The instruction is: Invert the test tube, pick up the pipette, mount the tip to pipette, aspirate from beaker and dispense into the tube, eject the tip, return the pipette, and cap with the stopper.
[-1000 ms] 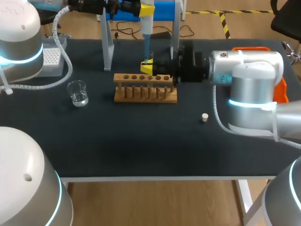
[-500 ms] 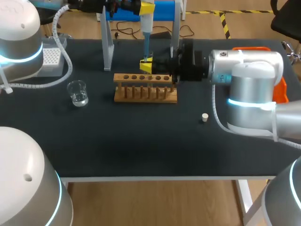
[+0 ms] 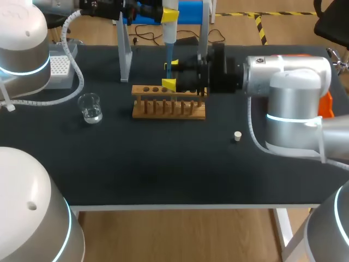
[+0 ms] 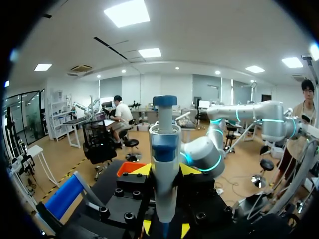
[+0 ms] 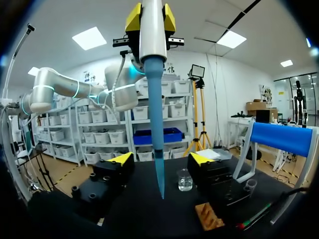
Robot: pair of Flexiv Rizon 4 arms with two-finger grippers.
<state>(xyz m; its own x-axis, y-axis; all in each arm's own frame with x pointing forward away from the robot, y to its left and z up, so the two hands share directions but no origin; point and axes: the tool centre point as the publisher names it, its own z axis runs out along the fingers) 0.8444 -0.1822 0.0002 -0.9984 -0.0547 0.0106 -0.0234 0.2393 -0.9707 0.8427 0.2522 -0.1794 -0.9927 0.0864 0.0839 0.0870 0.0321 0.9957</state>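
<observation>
Right gripper fingers spread apart, now flanking lower end of pipette; gripper body shifts slightly rightward.

arms silver-white | cyan glowing rings | white cables | black wrists

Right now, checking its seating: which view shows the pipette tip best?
Right wrist view: the whole blue tip shows, its lower end between the jaws. Head view shows it small; left wrist view, only the pipette.
</observation>
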